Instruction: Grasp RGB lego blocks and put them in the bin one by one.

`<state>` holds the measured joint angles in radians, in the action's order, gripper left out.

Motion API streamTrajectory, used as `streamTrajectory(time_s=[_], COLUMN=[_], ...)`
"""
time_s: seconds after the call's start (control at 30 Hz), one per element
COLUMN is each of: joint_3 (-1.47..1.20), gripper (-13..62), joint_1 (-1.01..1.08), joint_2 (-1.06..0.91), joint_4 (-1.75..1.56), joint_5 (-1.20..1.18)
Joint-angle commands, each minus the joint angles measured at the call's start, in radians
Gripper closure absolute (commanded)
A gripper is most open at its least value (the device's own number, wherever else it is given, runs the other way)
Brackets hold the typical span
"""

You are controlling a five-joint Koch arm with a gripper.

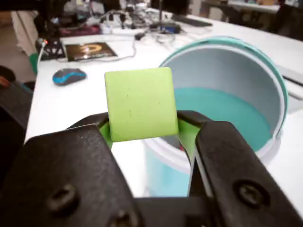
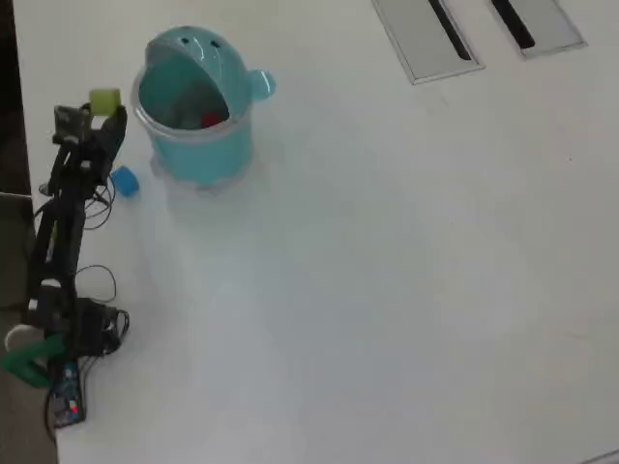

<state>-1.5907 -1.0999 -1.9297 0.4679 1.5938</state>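
My gripper (image 1: 142,127) is shut on the yellow-green lego block (image 1: 140,103), held up in the air just left of the bin's mouth in the wrist view. In the overhead view the gripper (image 2: 100,108) and the green block (image 2: 104,100) hang left of the teal bin (image 2: 198,145). The bin (image 1: 227,101) is open, with its pale rim toward me. A red block (image 2: 212,121) lies inside it. The blue block (image 2: 125,181) sits on the table beside the arm, left of the bin's base.
The white table (image 2: 387,271) spreads wide to the right in the overhead view. Two grey cable slots (image 2: 474,29) lie at the far edge. A blue mouse (image 1: 69,75), a dark booklet (image 1: 90,49) and cables sit beyond the gripper in the wrist view.
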Motion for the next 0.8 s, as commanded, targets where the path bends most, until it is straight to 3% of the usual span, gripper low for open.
streamTrajectory(time_s=[0.0, 0.5, 0.67, 0.77], joint_3=[0.103, 0.563, 0.643, 0.632], gripper=[44.1, 43.9, 30.1, 26.4], joint_1=[0.006, 0.100, 0.118, 0.110], joint_2=[0.044, 0.506, 0.632, 0.624], joint_4=[-0.058, -0.057, -0.110, -0.110], joint_5=[0.005, 0.020, 0.074, 0.083])
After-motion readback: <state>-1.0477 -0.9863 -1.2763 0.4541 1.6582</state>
